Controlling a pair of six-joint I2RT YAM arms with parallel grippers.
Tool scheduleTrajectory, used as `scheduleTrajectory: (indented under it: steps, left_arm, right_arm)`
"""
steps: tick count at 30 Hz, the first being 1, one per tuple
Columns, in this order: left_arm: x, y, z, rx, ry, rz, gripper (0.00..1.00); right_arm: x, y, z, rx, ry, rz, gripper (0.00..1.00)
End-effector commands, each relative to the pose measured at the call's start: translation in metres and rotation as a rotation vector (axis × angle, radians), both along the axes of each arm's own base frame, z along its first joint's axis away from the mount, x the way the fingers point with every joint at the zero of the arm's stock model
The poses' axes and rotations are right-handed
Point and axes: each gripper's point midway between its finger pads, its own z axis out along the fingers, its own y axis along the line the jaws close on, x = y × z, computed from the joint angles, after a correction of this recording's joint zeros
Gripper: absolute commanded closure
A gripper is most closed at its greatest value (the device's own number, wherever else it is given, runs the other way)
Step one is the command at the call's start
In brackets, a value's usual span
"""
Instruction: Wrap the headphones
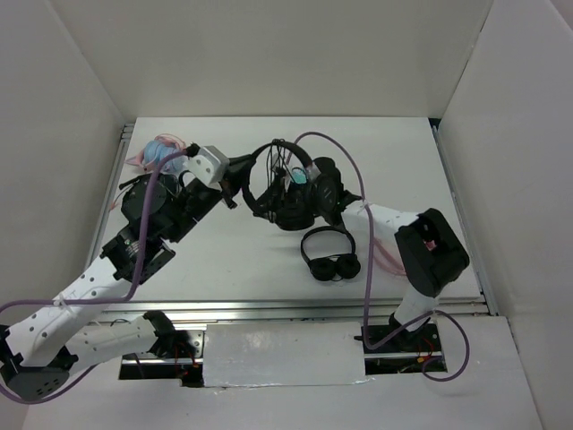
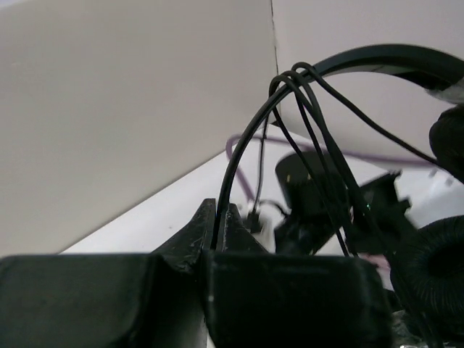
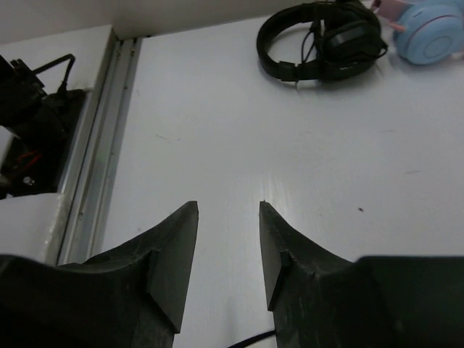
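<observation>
The headphones (image 1: 288, 204) are black and stand up off the table mid-field, with the thin headband (image 2: 391, 58) arching over them. Several loops of their thin black cable (image 2: 246, 138) hang over the headband. One padded earcup (image 2: 435, 261) shows at the right of the left wrist view. My left gripper (image 1: 240, 186) is just left of the headphones and is shut on the headband, which runs up from between its fingertips (image 2: 220, 210). My right gripper (image 1: 324, 190) is lower than the headphones. It is open and empty (image 3: 228, 206) over bare table. A bit of cable crosses below its fingers.
Another black pair with no trailing cable (image 1: 329, 257) lies on the table in front of the headphones; a different one shows in the right wrist view (image 3: 319, 40). A light-blue-and-pink pair (image 1: 163, 154) lies at the back left under my left arm. White walls enclose the table.
</observation>
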Motion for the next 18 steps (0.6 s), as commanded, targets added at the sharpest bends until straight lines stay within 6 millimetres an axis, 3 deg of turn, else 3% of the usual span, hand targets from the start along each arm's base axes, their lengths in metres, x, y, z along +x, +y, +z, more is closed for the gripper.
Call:
scheduleTrajectory:
  steps: [1,3,5,8,9,11,12,13,18]
  left_arm:
    - [-0.006,0.011,0.064,-0.159,-0.050,0.021,1.00]
    - [-0.003,0.016,0.077,-0.179,-0.051,0.053,1.00]
    - [-0.005,0.027,0.103,-0.210,-0.071,0.085,1.00]
    - [0.002,0.035,0.126,-0.236,-0.069,0.141,1.00]
    - [-0.001,0.040,0.142,-0.264,-0.082,0.147,1.00]
    - [0.003,0.036,0.147,-0.250,-0.083,0.146,1.00]
    - [0.000,0.039,0.159,-0.260,-0.106,0.145,1.00]
    - [0.003,0.033,0.153,-0.232,-0.087,0.138,1.00]
    - [-0.001,0.041,0.175,-0.263,-0.102,0.153,1.00]
  right_arm:
    - [-0.012,0.031,0.023,0.117,0.043,0.068,0.52]
    - [-0.008,0.043,0.017,0.126,0.073,0.068,0.52]
    - [-0.004,0.050,0.006,0.131,0.135,0.042,0.52]
    - [-0.002,0.063,0.011,0.186,0.169,0.065,0.55]
    - [-0.002,0.067,0.011,0.193,0.180,0.072,0.55]
    - [-0.004,0.080,0.005,0.203,0.209,0.074,0.53]
    - [-0.005,0.086,0.002,0.202,0.228,0.075,0.49]
    - [-0.002,0.098,-0.003,0.191,0.248,0.060,0.49]
    - [0.003,0.116,-0.016,0.183,0.295,0.053,0.47]
